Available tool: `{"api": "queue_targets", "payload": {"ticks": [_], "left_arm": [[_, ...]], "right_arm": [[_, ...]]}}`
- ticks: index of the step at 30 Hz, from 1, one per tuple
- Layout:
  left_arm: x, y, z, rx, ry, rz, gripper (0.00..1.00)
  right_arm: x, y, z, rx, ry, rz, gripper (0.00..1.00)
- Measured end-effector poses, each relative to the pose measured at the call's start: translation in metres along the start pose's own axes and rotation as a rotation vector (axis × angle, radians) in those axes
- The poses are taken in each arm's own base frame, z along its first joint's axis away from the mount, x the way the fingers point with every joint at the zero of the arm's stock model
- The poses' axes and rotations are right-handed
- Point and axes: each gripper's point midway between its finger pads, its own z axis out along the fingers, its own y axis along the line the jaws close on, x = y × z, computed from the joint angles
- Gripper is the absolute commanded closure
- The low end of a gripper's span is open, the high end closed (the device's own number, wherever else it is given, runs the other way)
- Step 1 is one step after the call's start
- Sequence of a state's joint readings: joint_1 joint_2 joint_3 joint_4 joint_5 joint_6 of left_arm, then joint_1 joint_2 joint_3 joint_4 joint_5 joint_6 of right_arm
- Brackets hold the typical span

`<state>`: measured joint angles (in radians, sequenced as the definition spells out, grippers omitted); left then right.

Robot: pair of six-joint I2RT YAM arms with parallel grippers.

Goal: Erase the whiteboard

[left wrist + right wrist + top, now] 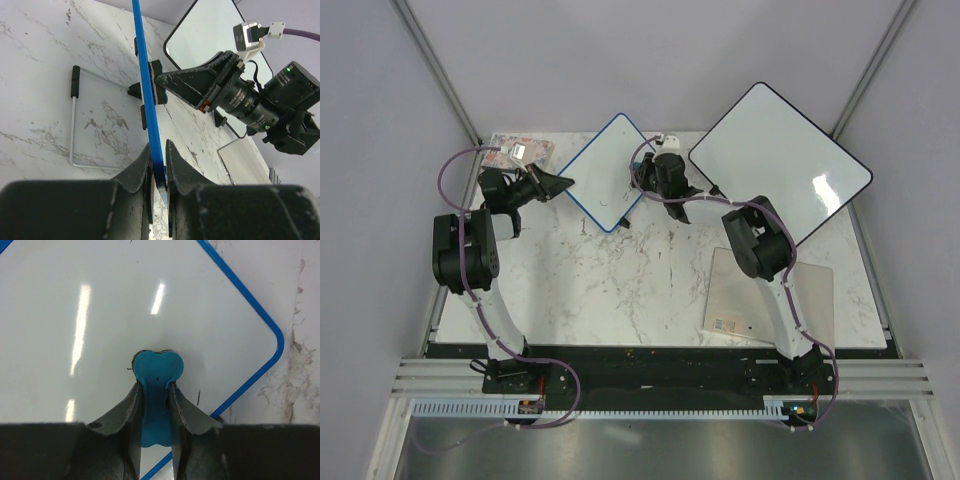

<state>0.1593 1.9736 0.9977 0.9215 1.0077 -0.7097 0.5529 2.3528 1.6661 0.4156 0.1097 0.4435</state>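
Marble tabletop (620, 285) bears glossy, round-cornered, blue-framed whiteboard (610, 170).

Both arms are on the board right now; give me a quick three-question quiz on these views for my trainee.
1. True or false: the left gripper is shut on the blue frame of the small rectangular whiteboard.
2. The right gripper holds: A) a black marker; B) a small teal eraser pad; C) nothing.
3. What colour is the frame of the larger blank whiteboard?
Key: 1 true; 2 B; 3 black.
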Motion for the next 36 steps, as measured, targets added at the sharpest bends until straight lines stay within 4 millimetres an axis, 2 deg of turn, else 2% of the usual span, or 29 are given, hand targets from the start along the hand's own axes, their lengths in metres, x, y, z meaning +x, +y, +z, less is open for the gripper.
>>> {"api": "queue_targets", "payload": {"ticks": [6,13,20,30,36], "left_arm": [[-0.001,0.000,0.000,0.001,0.000,0.002,0.98],[-0.001,-0.002,0.000,0.009,0.001,0.008,0.98],[-0.001,-0.002,0.000,0.010,0.000,0.011,0.98],[-0.002,-0.002,0.000,0.011,-0.003,0.015,0.98],[-0.002,-0.002,0.000,0.010,-0.004,0.015,0.98]], "right_arm": [[0.022,0.020,-0.021,-0.028,0.025,0.056,1.00],[0.029,0.024,-0.028,-0.020,0.006,0.101,1.00],[0.041,0.041,-0.039,0.023,-0.026,0.107,1.00],[0.050,0.070,-0.049,0.050,-0.064,0.050,1.00],[0.058,0.097,-0.058,0.012,-0.064,-0.003,1.00]]}}
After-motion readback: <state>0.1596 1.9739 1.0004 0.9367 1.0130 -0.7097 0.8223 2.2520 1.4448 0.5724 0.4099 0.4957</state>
